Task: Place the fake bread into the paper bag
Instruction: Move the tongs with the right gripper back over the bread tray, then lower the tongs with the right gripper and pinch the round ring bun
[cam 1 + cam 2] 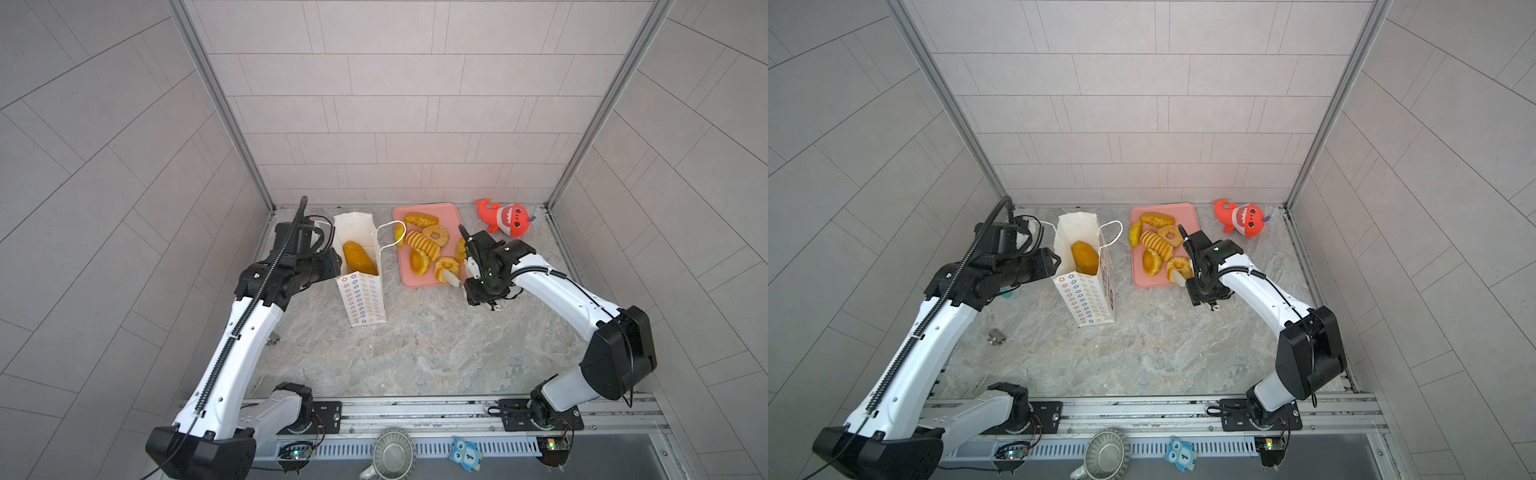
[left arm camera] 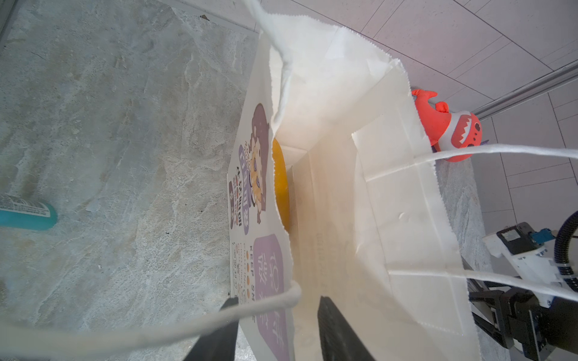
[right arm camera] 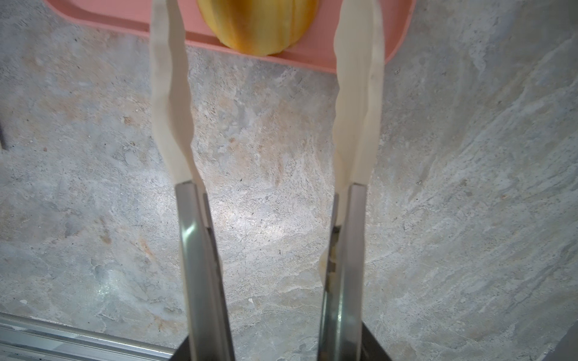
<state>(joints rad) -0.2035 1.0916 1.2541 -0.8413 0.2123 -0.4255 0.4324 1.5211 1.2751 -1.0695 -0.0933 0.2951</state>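
Observation:
The white paper bag (image 1: 362, 299) (image 1: 1086, 299) stands upright and open left of centre, with one golden loaf of fake bread (image 1: 359, 257) (image 2: 280, 184) inside. My left gripper (image 2: 277, 300) is open, one finger outside and one inside the bag's printed wall near the rim. Several more pastries (image 1: 424, 245) lie on a pink tray (image 1: 449, 212) (image 3: 109, 15). My right gripper (image 1: 471, 286) (image 3: 281, 347) is open wide around metal tongs (image 3: 169, 93). Their white tips stand apart at the tray's near edge, either side of a ridged ring pastry (image 1: 446, 266) (image 3: 259, 25).
A red plush shark (image 1: 505, 218) (image 2: 450, 128) lies at the back right beside the tray. A teal tube (image 2: 28, 214) and a small metal fitting (image 1: 995, 336) lie on the marble floor on the left. Tiled walls close in three sides.

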